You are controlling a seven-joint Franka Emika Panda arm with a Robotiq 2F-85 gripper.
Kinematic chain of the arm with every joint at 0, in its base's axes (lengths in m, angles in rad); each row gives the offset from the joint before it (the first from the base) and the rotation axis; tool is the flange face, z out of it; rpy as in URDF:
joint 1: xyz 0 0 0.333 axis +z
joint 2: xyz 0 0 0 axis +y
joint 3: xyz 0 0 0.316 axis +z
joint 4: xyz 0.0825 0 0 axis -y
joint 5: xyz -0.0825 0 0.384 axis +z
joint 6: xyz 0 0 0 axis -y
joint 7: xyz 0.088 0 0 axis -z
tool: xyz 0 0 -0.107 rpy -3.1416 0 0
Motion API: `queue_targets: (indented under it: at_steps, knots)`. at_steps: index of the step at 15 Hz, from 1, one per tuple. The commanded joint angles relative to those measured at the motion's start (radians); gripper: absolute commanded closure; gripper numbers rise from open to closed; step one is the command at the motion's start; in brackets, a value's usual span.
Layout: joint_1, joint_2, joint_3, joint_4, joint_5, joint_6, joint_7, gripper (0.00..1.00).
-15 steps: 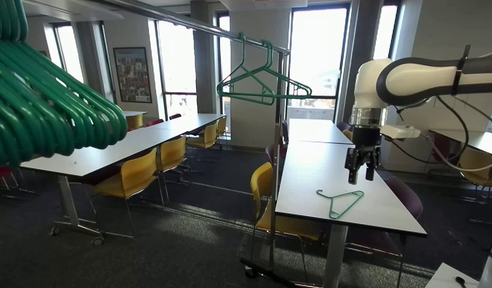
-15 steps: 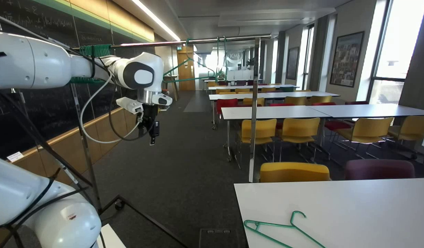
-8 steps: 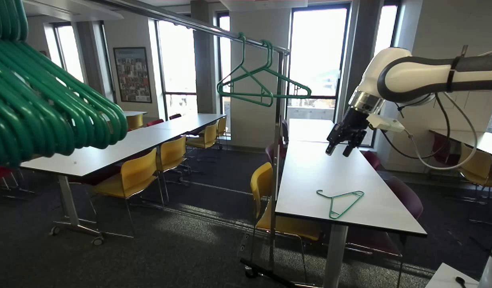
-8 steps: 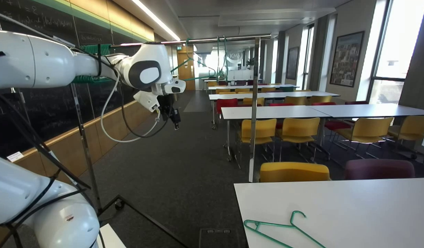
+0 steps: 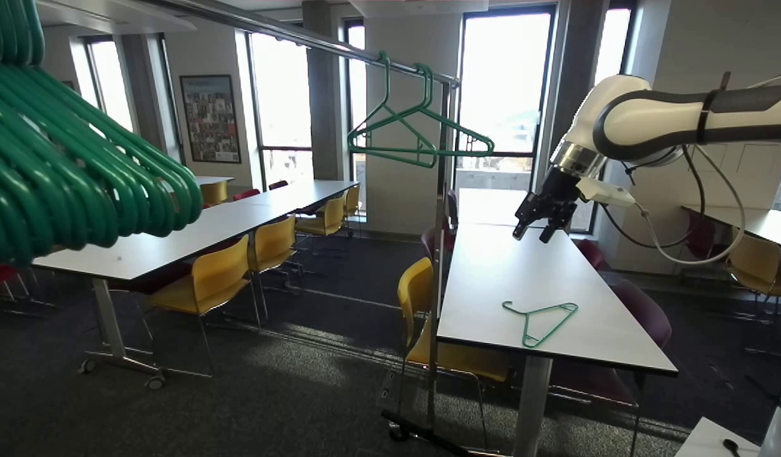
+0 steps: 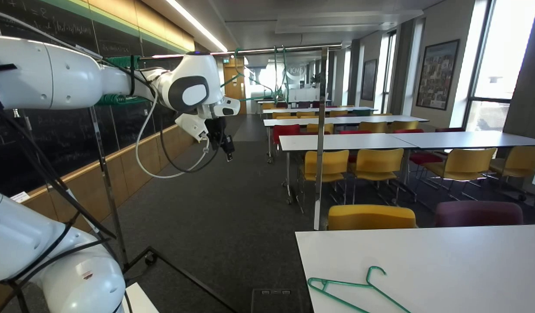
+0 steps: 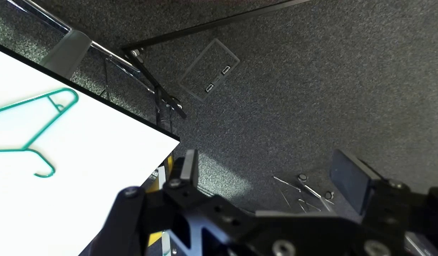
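Wide-set fingers (image 7: 189,167), a tilted wrist (image 5: 575,160), and a loose white cable (image 6: 137,150) that could snag.

My main worry is that cable: if I swing towards the rail (image 6: 310,47), its loop could catch one of the hanging hangers (image 5: 421,109) and drag it down, because depth is hard to judge from here. The green hanger (image 7: 44,128) lies flat on the desk (image 7: 108,170), apart from the fingers, which have nothing between them. It is so thin that a tilted descent would probably jam one fingertip against the desk or skid the hanger over the edge. Coming in low, I might also clip the desk's corner, as the wrist view shows carpet (image 7: 275,99) between the fingers. My arm (image 5: 656,122) reaches out roughly level, bent downwards at the wrist, so the fingers slant.
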Motion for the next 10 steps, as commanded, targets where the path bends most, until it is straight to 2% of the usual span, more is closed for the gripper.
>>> queue_targets:
  at_steps: [1,5,7,10]
  knots:
    - [-0.003,0.001,0.002,0.003,0.001,-0.003,-0.001,0.00]
    - [-0.003,0.011,-0.007,0.010,0.000,0.008,-0.020,0.00]
    - [-0.007,0.037,-0.025,0.020,0.019,0.079,-0.030,0.00]
    - [-0.022,0.091,-0.054,0.028,0.012,0.297,-0.054,0.00]
